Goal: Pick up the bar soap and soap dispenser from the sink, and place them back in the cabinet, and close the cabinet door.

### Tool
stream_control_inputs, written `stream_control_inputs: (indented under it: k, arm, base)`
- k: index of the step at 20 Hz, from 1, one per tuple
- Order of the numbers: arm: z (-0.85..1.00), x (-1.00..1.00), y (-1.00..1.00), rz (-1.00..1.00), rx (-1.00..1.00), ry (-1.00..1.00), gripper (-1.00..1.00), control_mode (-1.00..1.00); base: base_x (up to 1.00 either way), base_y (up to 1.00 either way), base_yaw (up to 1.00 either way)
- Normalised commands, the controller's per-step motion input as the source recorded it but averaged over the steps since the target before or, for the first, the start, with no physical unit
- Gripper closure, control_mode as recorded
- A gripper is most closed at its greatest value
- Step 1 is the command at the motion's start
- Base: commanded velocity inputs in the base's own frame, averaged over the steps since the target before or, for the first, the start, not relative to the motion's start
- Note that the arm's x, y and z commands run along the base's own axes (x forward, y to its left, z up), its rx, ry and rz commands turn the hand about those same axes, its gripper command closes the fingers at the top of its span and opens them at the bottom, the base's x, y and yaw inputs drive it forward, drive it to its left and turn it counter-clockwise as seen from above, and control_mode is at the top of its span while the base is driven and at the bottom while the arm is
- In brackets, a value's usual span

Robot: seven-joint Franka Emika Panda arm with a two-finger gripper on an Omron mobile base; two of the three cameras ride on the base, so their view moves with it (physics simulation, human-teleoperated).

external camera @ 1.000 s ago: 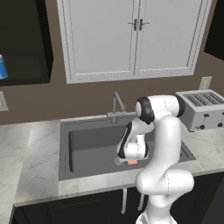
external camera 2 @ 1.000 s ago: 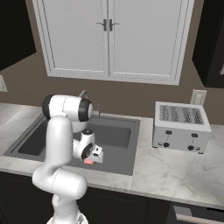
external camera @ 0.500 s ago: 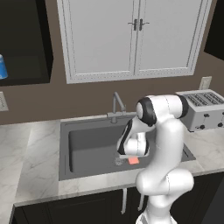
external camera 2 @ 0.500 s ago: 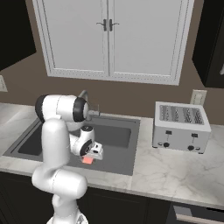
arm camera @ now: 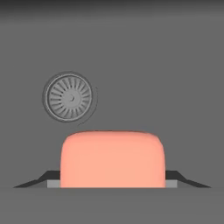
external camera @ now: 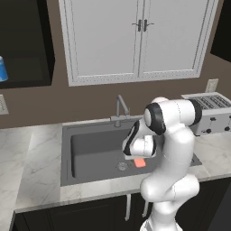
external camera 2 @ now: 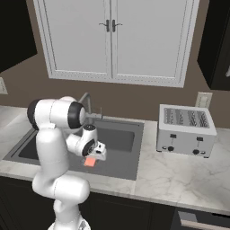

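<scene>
The bar soap (external camera: 140,163), a smooth orange-red slab with rounded corners, sits clamped in the gripper (external camera: 139,158) over the sink (external camera: 90,153) floor in the left base view, higher than a second ago. There the blue soap dispenser (external camera: 2,69) stands in the dark cabinet (external camera: 27,43).

Right base view: the soap hangs under the white hand, above the matte grey basin.

Hand view: the jaws press both its sides; the ribbed round drain (arm camera: 69,97) lies beyond.

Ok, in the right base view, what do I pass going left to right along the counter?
Sink → faucet → bar soap under the gripper → toaster.
</scene>
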Motion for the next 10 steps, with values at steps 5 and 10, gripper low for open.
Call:
stream_control_inputs:
  k: [5, 10]
  arm:
    - [0.22, 0.0, -0.1, 0.0, 0.0, 0.0, 1.0, -1.0]
    - [0.38, 0.0, -0.09, 0.0, 0.0, 0.0, 1.0, -1.0]
  base:
    - [0.0, 0.0, 0.0]
    - [0.0, 0.0, 0.0]
